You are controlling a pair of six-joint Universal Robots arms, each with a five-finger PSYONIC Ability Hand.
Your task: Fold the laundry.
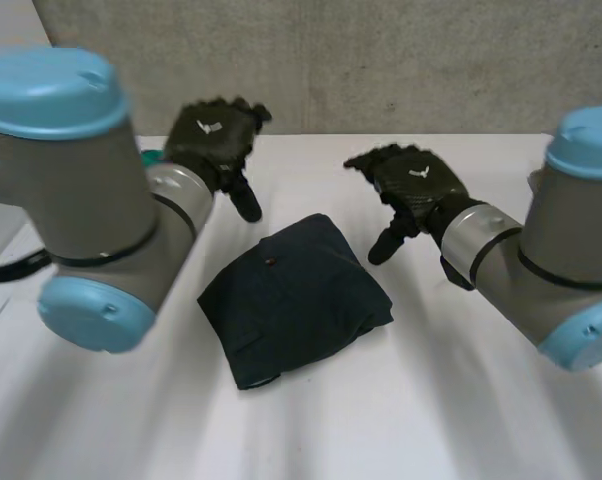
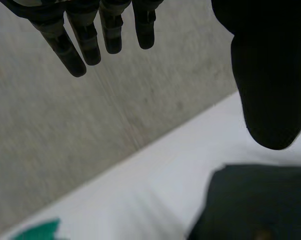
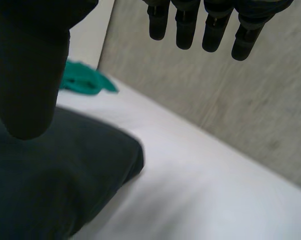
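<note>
A dark navy garment lies folded into a compact bundle at the middle of the white table. My left hand hovers above the table behind the bundle's far left side, open and holding nothing. My right hand hangs to the bundle's right, also open and empty, its thumb pointing down near the cloth's right corner. In the left wrist view the navy garment lies below the thumb, straight fingers spread apart. The right wrist view has the folded garment under the thumb and fingers clear of it.
A green cloth lies at the back left of the table, partly behind my left arm, seen as a green cloth beyond the bundle in the right wrist view. A grey concrete wall runs behind the table's far edge.
</note>
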